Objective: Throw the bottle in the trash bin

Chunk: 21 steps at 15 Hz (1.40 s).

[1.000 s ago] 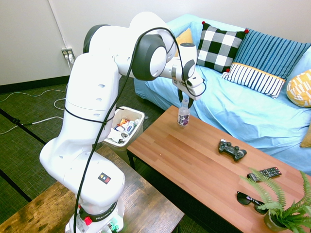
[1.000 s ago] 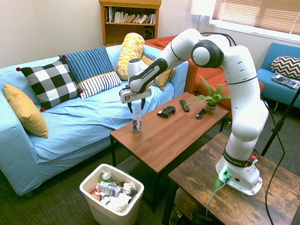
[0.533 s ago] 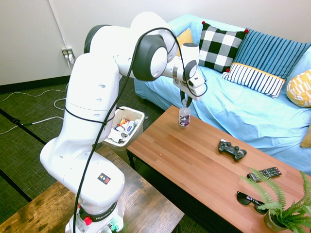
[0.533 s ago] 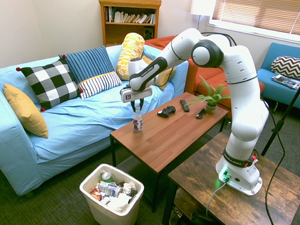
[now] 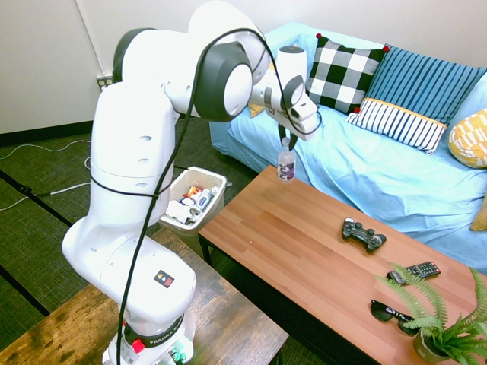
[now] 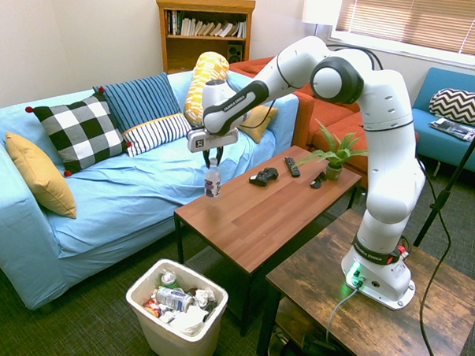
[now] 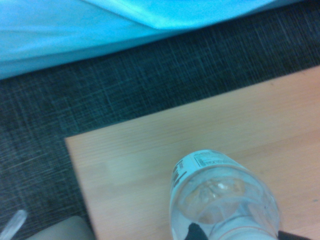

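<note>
The small clear bottle (image 5: pixel 286 165) with a dark label band hangs by its neck from my gripper (image 5: pixel 285 145), which is shut on its top. It is lifted off the wooden coffee table (image 5: pixel 304 236), above the table's corner nearest the sofa. From the other side the bottle (image 6: pixel 212 181) hangs under the gripper (image 6: pixel 214 156) over the table's far left corner. The wrist view looks down the bottle (image 7: pixel 222 200) onto that corner. The white trash bin (image 6: pixel 176 311) stands on the carpet beside the table's end, filled with wrappers and cans; it also shows as the bin (image 5: pixel 194 202) behind the arm.
On the table lie a game controller (image 5: pixel 363 233), a remote (image 5: pixel 413 271), sunglasses (image 5: pixel 389 313) and a potted fern (image 5: pixel 441 323). A blue-covered sofa (image 6: pixel 103 180) with cushions runs along the table's far side. A darker wooden table (image 6: pixel 358 309) bears the arm.
The gripper has closed on the bottle's top and lifted it off the table. The arm has risen and swung slightly toward the table's sofa-side corner.
</note>
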Motion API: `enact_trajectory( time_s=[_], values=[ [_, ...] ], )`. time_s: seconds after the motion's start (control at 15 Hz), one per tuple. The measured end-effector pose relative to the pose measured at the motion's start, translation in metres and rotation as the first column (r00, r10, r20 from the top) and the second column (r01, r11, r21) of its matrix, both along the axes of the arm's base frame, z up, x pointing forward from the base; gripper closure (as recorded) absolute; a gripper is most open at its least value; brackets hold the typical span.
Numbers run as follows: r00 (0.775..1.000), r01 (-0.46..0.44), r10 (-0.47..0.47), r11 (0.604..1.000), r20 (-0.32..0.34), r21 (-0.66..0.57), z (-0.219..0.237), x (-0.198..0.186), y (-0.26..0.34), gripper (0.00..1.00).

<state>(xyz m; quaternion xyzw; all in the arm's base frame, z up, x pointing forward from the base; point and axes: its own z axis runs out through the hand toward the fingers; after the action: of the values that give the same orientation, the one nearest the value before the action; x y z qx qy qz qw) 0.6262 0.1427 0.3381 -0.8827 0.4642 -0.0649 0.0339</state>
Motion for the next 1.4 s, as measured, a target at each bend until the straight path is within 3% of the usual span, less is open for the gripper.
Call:
enact_trajectory(
  time_s=[0.2,0.33,0.53,0.73,0.8,1.4],
  values=[
    [0.993,-0.112,0.112,0.994,0.045,-0.009,0.048,-0.042,0.091,1.0],
    [0.981,-0.184,0.186,0.982,0.05,-0.042,0.052,-0.08,0.163,1.0],
    [0.958,-0.286,0.288,0.954,0.008,-0.087,0.016,-0.133,0.247,1.0],
    [0.935,-0.355,0.35,0.927,-0.062,-0.124,-0.039,-0.165,0.285,1.0],
    [0.929,-0.368,0.361,0.92,-0.078,-0.132,-0.052,-0.171,0.291,0.0],
    [0.926,-0.373,0.36,0.917,-0.11,-0.14,-0.075,-0.175,0.293,0.0]
  ],
)
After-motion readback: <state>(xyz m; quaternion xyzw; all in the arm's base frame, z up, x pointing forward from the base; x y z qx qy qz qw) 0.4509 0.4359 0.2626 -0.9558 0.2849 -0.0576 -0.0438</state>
